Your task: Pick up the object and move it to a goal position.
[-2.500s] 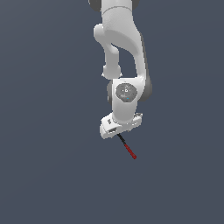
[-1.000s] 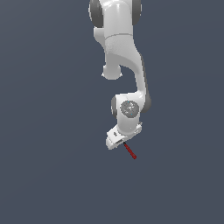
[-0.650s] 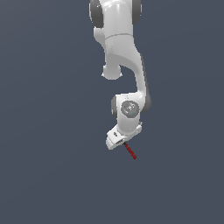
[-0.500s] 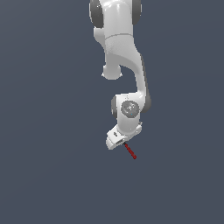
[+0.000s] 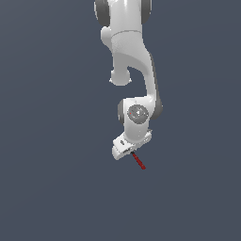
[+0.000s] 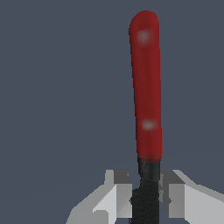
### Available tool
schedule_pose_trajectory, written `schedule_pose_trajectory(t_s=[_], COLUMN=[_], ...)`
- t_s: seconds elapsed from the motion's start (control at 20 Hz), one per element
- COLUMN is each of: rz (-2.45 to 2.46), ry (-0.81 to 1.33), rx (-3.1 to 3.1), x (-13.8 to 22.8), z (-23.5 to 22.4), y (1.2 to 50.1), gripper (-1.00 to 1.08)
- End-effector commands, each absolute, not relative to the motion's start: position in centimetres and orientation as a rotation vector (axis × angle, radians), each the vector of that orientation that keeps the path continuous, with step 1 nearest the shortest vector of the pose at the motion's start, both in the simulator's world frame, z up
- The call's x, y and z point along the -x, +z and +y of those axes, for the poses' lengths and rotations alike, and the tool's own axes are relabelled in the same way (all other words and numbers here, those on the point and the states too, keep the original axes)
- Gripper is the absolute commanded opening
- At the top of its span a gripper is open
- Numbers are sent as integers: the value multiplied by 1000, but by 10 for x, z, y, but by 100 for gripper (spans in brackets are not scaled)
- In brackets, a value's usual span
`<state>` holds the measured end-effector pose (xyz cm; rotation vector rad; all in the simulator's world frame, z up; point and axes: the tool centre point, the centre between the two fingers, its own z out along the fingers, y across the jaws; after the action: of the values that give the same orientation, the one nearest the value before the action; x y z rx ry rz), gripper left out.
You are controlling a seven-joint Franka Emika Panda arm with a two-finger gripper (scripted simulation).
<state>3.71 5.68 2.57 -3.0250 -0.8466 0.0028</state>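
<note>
The gripper [image 6: 145,199] is clamping the object [image 6: 146,109] by its black half, with the jaws pressing in on either side of the dark shaft and the red half sticking out to one side of the fingertips. In the exterior view the object [image 5: 138,161] is showing as a short red streak under the gripper [image 5: 128,149], slanting down toward the exterior view's right, with nothing visibly touching it apart from the jaws.

The relation that matters for carrying it is the long axis: the stick is passing between the jaws, lying across the way the fingers are pointing, not in line with them. The grip is sitting nearer the middle, just past the red part, with the whole red part out on one side and the black part running on the other way. My judgement is that the pickup is done and the transport is under way or about to be. No goal marker is showing in either view, so which way the arm needs to travel cannot be told.
</note>
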Motion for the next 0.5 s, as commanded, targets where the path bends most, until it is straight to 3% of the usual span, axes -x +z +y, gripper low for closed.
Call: schedule_pose_trajectory(t_s=[0.0, 0.45], rz=[-847, -847], ry=[0, 0], rx=[3026, 3026], x=[-38, -38], z=[50, 9], y=[39, 118], gripper=[-100, -100])
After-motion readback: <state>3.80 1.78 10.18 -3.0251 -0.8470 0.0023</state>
